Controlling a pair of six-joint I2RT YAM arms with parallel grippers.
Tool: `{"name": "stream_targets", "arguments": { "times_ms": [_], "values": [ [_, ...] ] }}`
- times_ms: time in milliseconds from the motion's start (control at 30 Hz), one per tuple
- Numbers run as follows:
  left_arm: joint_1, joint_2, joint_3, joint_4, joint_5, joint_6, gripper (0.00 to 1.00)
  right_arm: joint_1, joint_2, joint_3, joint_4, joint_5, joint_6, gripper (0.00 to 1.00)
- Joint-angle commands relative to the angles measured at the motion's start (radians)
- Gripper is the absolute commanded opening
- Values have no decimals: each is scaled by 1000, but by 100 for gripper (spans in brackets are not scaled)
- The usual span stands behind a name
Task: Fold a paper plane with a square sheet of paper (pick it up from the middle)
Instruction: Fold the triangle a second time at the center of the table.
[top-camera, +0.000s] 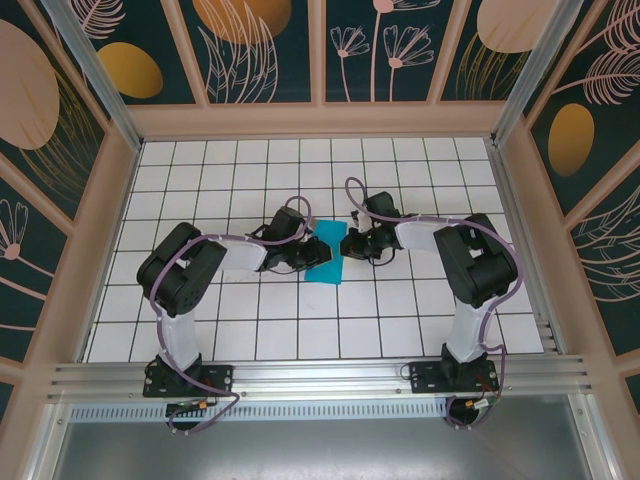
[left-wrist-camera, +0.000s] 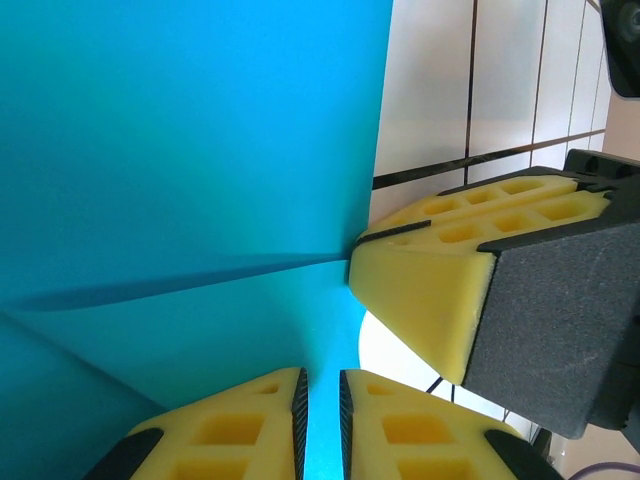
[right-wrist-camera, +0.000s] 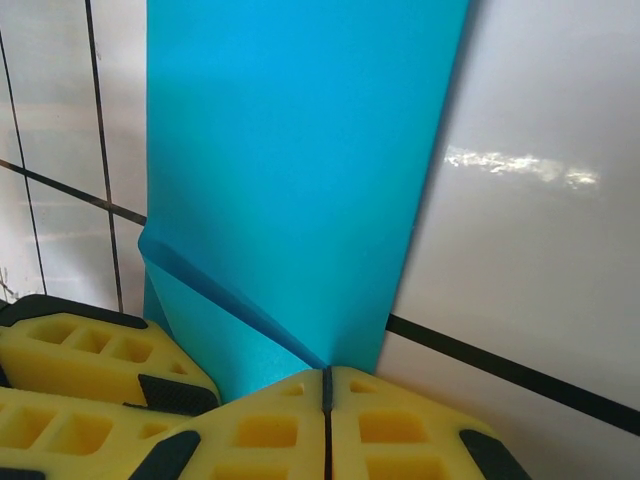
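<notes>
The teal sheet of paper (top-camera: 325, 265) lies folded at the middle of the tiled floor, between my two grippers. My left gripper (top-camera: 305, 257) meets it from the left. In the left wrist view the paper (left-wrist-camera: 200, 150) shows a long crease. The left gripper (left-wrist-camera: 320, 375) has its jaws a narrow gap apart with teal in the gap, and a pinch cannot be made out. My right gripper (top-camera: 347, 245) comes from the right. In its wrist view the right gripper (right-wrist-camera: 326, 372) is shut on the paper (right-wrist-camera: 300, 150) where a diagonal fold ends. One right finger (left-wrist-camera: 420, 290) touches the paper's edge.
The white tiled floor (top-camera: 250, 180) is boxed in by wooden walls (top-camera: 120, 200) on three sides. A metal rail (top-camera: 320, 375) carries both arm bases along the near edge. Purple cables loop over both arms. The left gripper's yellow fingers (right-wrist-camera: 90, 345) sit close beside the right jaws.
</notes>
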Motion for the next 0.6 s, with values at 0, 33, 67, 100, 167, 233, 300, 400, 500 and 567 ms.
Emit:
{"name": "stream_targets", "arguments": {
  "times_ms": [0,33,67,100,167,233,300,400,500,567],
  "values": [
    [-3,20,23,-30,-19,21,20,7,22,31,-26,17,-25,8],
    [-3,21,23,-32,-20,22,20,6,22,30,-26,21,-25,8],
    [-4,22,24,-35,-20,21,20,6,24,30,-27,23,-25,8],
    [-3,22,24,-35,-22,20,20,7,23,30,-27,24,-25,8],
    [-3,22,24,-41,-28,20,20,7,24,32,-28,25,-25,8],
    [-4,21,23,-49,-37,20,20,7,26,33,-30,25,-25,8],
    [-2,20,20,-52,-44,16,20,8,29,37,-32,28,-25,8],
    [-3,19,15,-51,-48,11,20,8,29,42,-36,29,-26,9],
    [-4,21,14,-60,-50,8,20,9,26,47,-41,32,-26,9],
    [-2,23,14,-67,-53,8,20,9,16,51,-46,37,-25,10]
  ]
}}
